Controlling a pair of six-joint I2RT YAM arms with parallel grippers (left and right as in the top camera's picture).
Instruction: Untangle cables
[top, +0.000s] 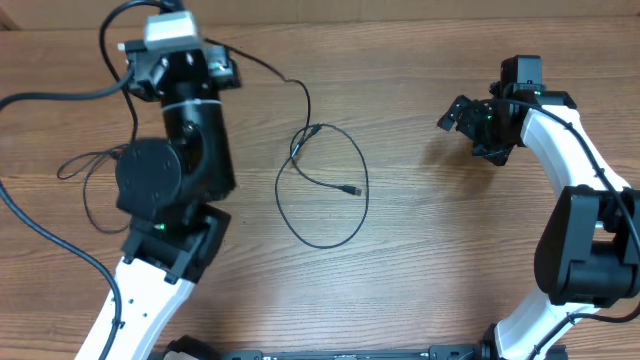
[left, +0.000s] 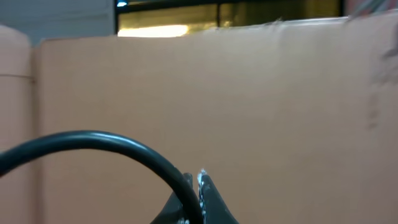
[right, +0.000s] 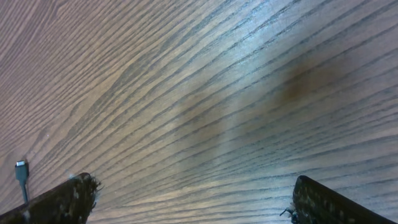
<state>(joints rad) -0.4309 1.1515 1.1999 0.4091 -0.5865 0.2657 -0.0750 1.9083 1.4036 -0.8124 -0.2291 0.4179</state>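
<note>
While our left fingers (left: 199, 190) pinch shut on one of the cables (top: 322, 183) before the cardboard wall (left: 261, 99) at the tabletop's (top: 430, 250) far edge, our right fingers (right: 196, 202) gape empty toward the right edge, other loops lying mid-tabletop and under our left arm (top: 170, 170).

Black-and-white arms (top: 565, 140), possibly green-lit

Under my right pincer (right: 193, 190) spreads the wood-grain table (right: 217, 93); ahead of my left pincer (left: 197, 180) stands a tan cardboard wall (left: 261, 106)
</note>
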